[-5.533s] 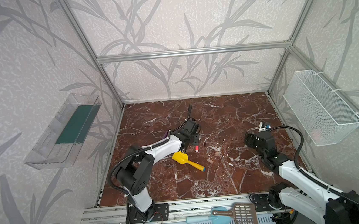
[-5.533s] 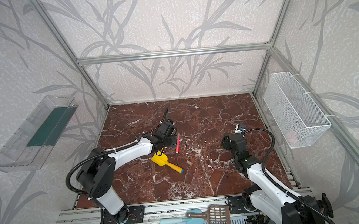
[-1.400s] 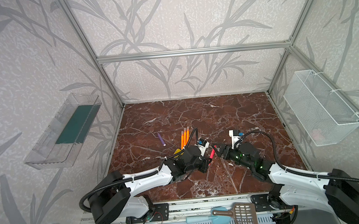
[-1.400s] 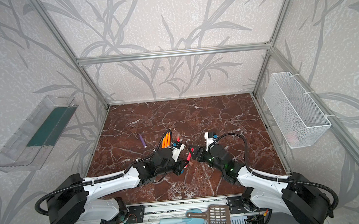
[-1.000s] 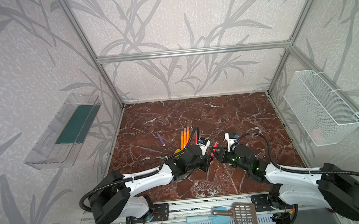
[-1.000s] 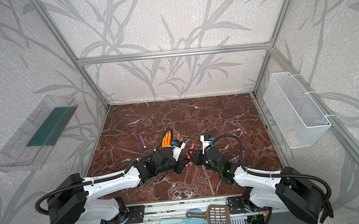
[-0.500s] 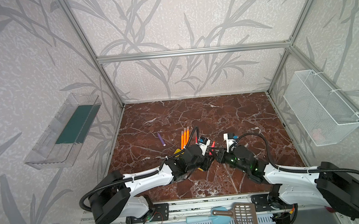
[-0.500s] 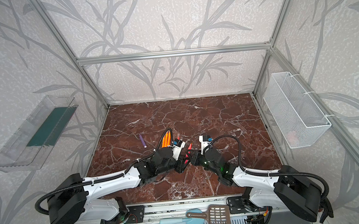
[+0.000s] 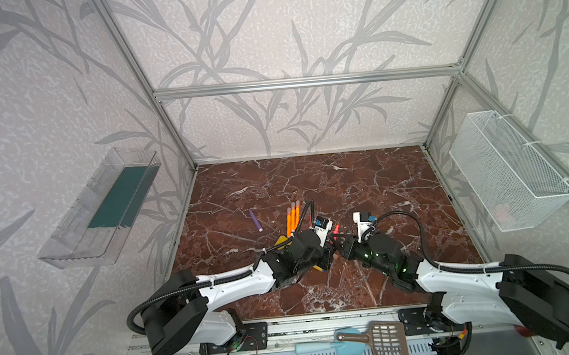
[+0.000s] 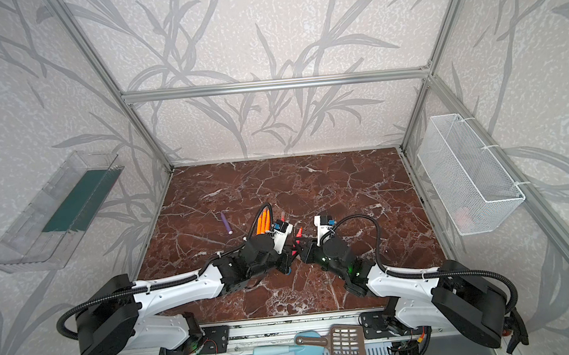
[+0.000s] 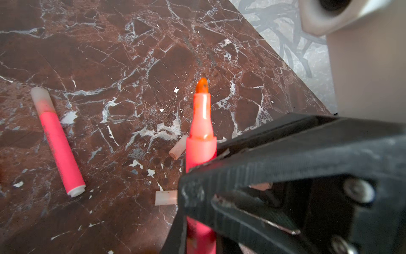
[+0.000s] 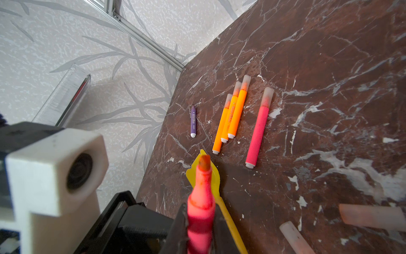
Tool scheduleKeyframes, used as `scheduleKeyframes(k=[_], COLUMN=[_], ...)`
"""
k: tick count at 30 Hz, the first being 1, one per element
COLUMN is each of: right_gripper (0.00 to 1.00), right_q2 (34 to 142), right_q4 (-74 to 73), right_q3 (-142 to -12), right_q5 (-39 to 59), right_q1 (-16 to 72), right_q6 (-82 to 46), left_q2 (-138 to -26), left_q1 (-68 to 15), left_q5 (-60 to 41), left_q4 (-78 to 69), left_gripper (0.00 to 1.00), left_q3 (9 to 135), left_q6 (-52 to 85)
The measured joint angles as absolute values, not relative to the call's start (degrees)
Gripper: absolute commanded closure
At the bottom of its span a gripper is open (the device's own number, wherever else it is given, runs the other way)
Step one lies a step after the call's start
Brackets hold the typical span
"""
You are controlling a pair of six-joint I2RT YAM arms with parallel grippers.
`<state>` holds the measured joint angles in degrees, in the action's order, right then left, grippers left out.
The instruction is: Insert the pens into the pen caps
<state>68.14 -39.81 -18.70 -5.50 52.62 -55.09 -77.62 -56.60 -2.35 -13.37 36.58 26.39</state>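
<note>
Pens, six (three orange)

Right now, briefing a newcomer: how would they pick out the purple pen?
On the brown marble table, find the three orange pens lying side by side. Left of them, lying alone and apart, is the purple pen: shorter, and the only purple thing.
</note>
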Motion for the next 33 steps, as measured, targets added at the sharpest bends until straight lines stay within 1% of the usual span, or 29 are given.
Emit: scheduleKeyframes(k=[2,5,9,11,15,19,23,26,29,33], right_gripper=[0.54,0.47,0.43,0.42,0.4,0.4,0.4,0.43,0.43,0.43], right_q2=[67.29,64.27,57.06,53.45,51.13,54.92,63.46,71.11,76.84,80.6], right_q4=[-38.39,-34.33,-25.58,-19.7,-12.03,-8.29,-5.82,-5.23,-5.28,-5.74], right_q3=[-18.72,-18.81,-19.03,-19.57,-19.9,-19.88,-21.58,-25.12,-28.91,-31.55], right_q5=[-5.85,-6.52,-9.08,-11.2,-15.27,-16.16,-14.17,-11.42,-9.17,-7.18], right_q1=[52.62,52.71,52.82,52.84,52.84,52.84,52.86,52.88,52.93,52.95], right_q6=[-54.76,-53.52,-50.92,-49.43,-47.29,-46.37,-44.69,-42.65,-40.34,-38.28], left_q2=[-77.58,-76.82,-72.25,-68.1,-60.66,-54.7,-50.81,-48.62,-47.2,-46.72], left_q1=[-56.53,-55.77,-54.92,-54.96,-54.94,-54.68,-54.68,-54.68,-54.68,-54.68], left_q5=[-1.23,0.38,1.83,2.96,6.76,9.04,11.03,11.81,12.4,12.6], left_q4=[-13.23,-12.6,-9.34,-8.12,-3.6,-1.74,0.51,1.5,2.59,3.33], left_gripper=[1.0,1.0,1.0,1.0,1.0,1.0,1.0,1.0,1.0,1.0], left_q3=[36.47,35.59,31.16,26.76,21.06,20.36,20.25,19.86,19.29,19.22], left_q6=[26.81,28.12,32.01,34.48,37.23,37.82,38.28,38.37,38.59,38.61])
